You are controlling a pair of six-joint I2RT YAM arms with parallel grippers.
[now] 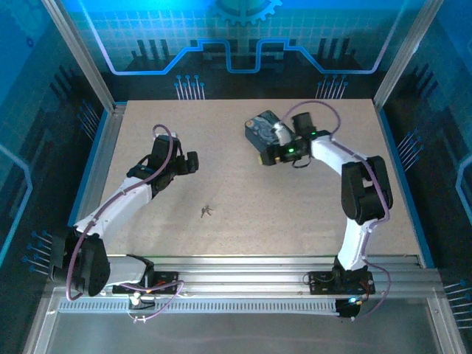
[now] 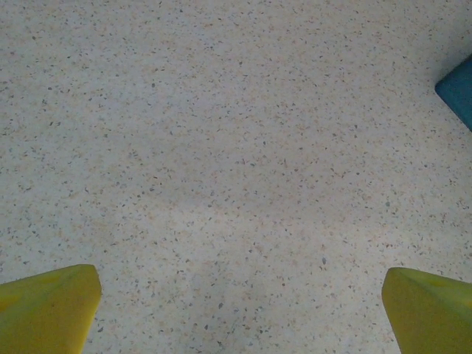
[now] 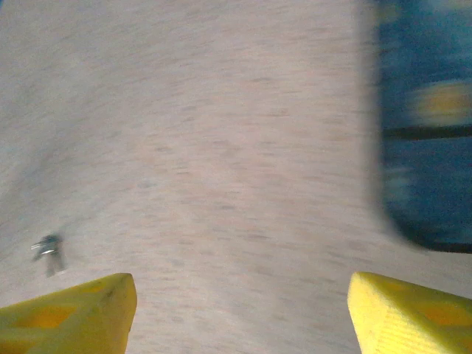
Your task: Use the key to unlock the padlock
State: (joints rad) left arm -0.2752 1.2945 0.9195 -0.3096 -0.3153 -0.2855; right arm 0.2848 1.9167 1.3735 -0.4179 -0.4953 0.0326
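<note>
On the surface (image 1: 243,243), centre-front: padlock (image 1: 206,212), a tiny dark-and-silvery speck lying loose, well apart from both hands.
Key: can't separate it from the padlock at this size, so cannot tell where exactly it lies.
Padlock, right wrist view: blurred dark and silvery bit (image 3: 48,251) at lower left, outside the left yellow fingertip, not between the fingers.
Left hand (image 1: 190,162): spread fully wide, nothing in it. Sits over the left-centre of the surface, up and left of the padlock.
Left wrist view: yellow fingertips (image 2: 48,306) in the two bottom corners, bare speckled surface between them.
Right hand (image 1: 267,157): fingers well apart, grips nothing. Just beside the near edge of the box; contact cannot be told.
Box (image 1: 258,127): dark blue, far centre-right of the surface, partly covered by the right wrist. In the right wrist view it is a blurred blue block at the right edge, beyond the right fingertip.
Teal-blue corner (image 2: 457,88): at the right edge of the left wrist view; can't tell what it belongs to.
</note>
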